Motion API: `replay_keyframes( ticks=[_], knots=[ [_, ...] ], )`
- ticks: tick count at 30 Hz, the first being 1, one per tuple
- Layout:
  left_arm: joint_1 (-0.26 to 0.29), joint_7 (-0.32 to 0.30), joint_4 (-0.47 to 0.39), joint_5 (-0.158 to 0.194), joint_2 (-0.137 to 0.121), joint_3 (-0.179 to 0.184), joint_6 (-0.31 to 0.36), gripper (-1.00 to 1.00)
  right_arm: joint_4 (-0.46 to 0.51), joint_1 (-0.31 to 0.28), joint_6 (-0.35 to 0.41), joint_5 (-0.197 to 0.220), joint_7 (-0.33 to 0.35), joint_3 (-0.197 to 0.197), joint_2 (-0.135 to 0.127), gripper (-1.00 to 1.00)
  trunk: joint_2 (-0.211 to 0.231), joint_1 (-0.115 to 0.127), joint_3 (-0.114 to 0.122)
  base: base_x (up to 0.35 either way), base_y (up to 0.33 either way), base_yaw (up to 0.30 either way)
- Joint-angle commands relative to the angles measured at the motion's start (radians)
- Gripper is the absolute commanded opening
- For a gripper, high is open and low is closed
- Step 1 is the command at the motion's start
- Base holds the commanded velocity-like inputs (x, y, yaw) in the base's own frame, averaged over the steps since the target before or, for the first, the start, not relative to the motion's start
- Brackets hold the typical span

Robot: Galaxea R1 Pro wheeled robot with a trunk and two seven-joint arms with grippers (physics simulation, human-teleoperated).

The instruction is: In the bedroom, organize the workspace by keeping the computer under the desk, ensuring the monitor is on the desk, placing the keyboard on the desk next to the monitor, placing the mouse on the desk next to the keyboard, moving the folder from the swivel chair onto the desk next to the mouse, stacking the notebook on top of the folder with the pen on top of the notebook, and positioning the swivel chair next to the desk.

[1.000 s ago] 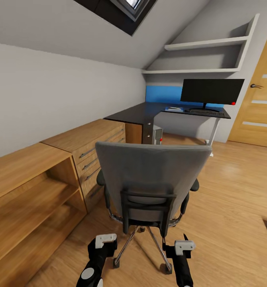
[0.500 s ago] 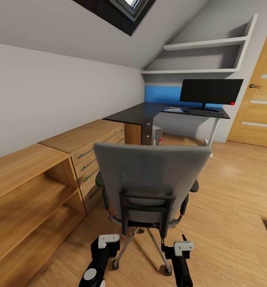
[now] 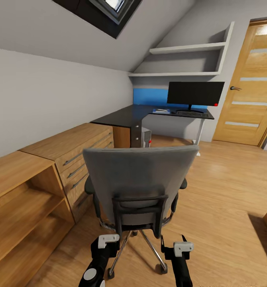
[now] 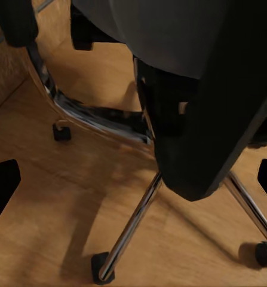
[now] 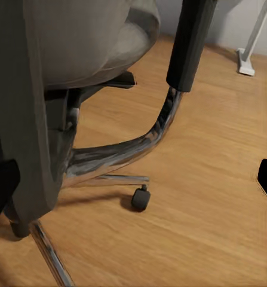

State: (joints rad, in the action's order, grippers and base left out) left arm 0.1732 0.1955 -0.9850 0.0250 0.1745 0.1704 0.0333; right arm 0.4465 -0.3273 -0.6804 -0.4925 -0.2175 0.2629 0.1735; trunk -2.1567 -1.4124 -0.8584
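Blocking the desk point(image 3: 125, 115): swivel chair point(image 3: 139, 181), drawer chest point(image 3: 75, 147) alongside.

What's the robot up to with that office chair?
The robot stands right behind the swivel chair, its left gripper and right gripper low near the chrome base, holding nothing. Farther off, the monitor and keyboard sit on the desk, with the computer underneath.
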Motion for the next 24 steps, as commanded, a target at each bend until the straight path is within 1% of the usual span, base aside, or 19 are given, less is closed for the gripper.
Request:
replay_keyframes(
  ticks=[1, 5, 12, 20, 24],
  knots=[
    [0.000, 0.005, -0.001, 0.003, 0.000, 0.001, 0.004, 1.00, -0.001, -0.001, -0.005, -0.011, -0.005, 0.006, 0.001, 1.00, 0.000, 0.000, 0.000, 0.002, 0.000, -0.181],
    [0.000, 0.006, -0.001, 0.003, 0.000, 0.001, 0.004, 1.00, -0.005, -0.001, -0.009, -0.011, -0.004, 0.006, 0.001, 1.00, 0.000, 0.000, 0.003, 0.001, 0.000, -0.120],
    [0.000, 0.007, -0.001, 0.003, 0.000, 0.001, 0.004, 1.00, -0.012, -0.001, -0.011, -0.012, -0.004, 0.006, 0.001, 1.00, 0.000, 0.000, 0.004, 0.009, 0.005, -0.020],
    [0.000, 0.007, -0.001, 0.003, 0.000, 0.001, 0.004, 1.00, -0.014, -0.001, -0.011, -0.012, -0.002, 0.006, 0.001, 1.00, 0.000, 0.000, 0.004, 0.182, 0.150, -0.001],
    [0.000, 0.008, -0.001, 0.003, 0.000, 0.001, 0.004, 1.00, -0.014, -0.001, -0.011, -0.012, -0.002, 0.006, 0.001, 1.00, 0.000, 0.000, 0.004, 0.079, 0.064, 0.000]
  ],
)
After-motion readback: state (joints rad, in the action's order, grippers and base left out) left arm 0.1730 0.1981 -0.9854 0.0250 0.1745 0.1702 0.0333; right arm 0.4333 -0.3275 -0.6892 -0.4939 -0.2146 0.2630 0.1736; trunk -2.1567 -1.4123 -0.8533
